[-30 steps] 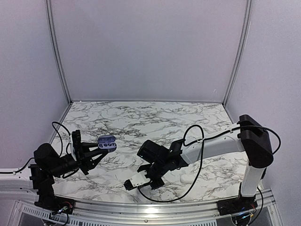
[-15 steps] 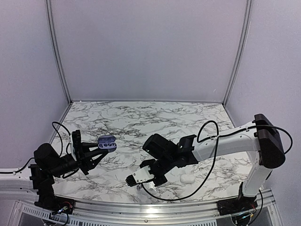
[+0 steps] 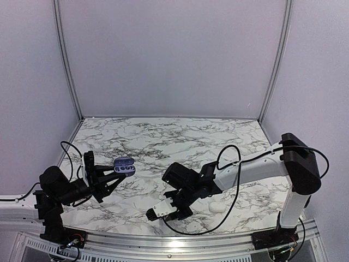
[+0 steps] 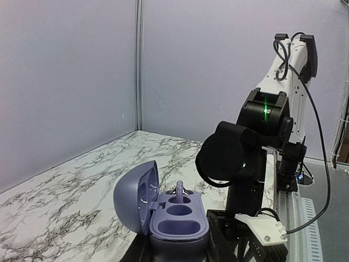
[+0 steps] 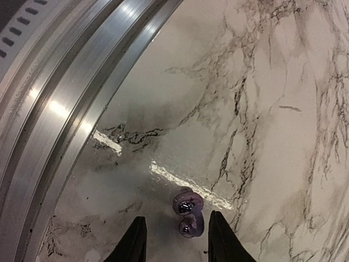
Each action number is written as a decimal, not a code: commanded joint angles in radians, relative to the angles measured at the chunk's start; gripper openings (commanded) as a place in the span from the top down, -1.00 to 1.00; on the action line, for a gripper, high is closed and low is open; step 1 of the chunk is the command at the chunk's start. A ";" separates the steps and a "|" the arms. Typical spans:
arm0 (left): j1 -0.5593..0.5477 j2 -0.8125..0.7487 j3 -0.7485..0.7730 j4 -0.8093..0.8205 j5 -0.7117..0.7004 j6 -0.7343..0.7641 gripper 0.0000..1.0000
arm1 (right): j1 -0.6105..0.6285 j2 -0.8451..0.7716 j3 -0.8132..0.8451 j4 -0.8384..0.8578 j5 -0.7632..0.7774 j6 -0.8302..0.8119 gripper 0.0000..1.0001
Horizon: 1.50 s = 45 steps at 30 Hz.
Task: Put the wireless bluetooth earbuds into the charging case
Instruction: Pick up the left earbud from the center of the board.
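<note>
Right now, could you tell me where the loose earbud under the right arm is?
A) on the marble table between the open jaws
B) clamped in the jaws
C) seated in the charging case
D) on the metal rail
A: the earbud lies on the marble table, untouched between the open jaws of the right gripper; the left gripper holds the charging case apart.

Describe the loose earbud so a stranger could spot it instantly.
Find the metal rail along the marble table's near edge. Just inside it, between the right gripper's open fingers, lies the loose earbud: small, glossy and purple, bare on the marble, unlike its twin seated in the open case.
</note>
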 commanded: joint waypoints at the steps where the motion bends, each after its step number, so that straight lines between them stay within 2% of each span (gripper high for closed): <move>1: 0.004 -0.016 -0.004 0.035 0.005 0.004 1.00 | -0.001 0.032 0.045 -0.020 0.005 0.014 0.37; 18: 0.004 -0.015 -0.006 0.035 0.006 0.010 1.00 | -0.002 0.094 0.084 -0.042 0.011 0.019 0.48; 23: 0.004 -0.020 -0.007 0.035 0.006 0.009 1.00 | -0.001 0.106 0.091 -0.046 0.009 0.022 0.62; 28: 0.004 -0.019 -0.008 0.035 0.003 0.010 1.00 | -0.004 0.094 0.086 -0.042 0.014 0.026 0.87; 34: 0.004 -0.006 -0.003 0.035 0.007 0.010 1.00 | -0.009 0.044 0.080 -0.045 0.018 0.029 1.00; 45: 0.004 0.029 0.014 0.036 0.011 0.012 1.00 | -0.024 -0.183 0.100 -0.022 0.013 0.063 1.00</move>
